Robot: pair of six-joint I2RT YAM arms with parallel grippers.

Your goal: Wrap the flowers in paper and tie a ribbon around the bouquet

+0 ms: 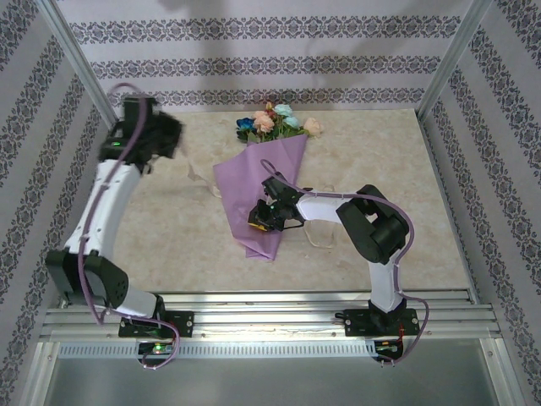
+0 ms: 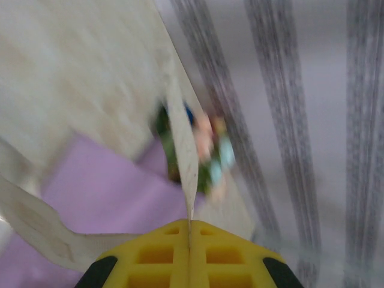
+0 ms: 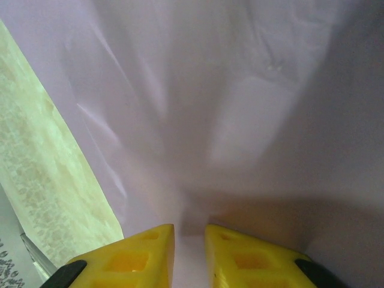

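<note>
Left pincer (image 2: 189,231) clamped on thin cream ribbon (image 2: 183,156), right pincer (image 3: 189,235) closing on lilac paper cone (image 3: 240,120); hard tug may shift cone.

The bouquet (image 1: 269,182) lies slantwise across the middle of the desk (image 1: 397,178) and splits it in two. To its right a broad bare stretch reaches the side wall, crossed near the front by the right arm (image 1: 372,224), whose right tool (image 1: 264,216) is closing on the cone's lower part. On the left the ribbon (image 1: 200,179) stretches from the cone up to the raised left tool (image 1: 169,135), which pinches it. This probably bars that gap, though blur hides its exact run. The front-left desk lies open.
</note>
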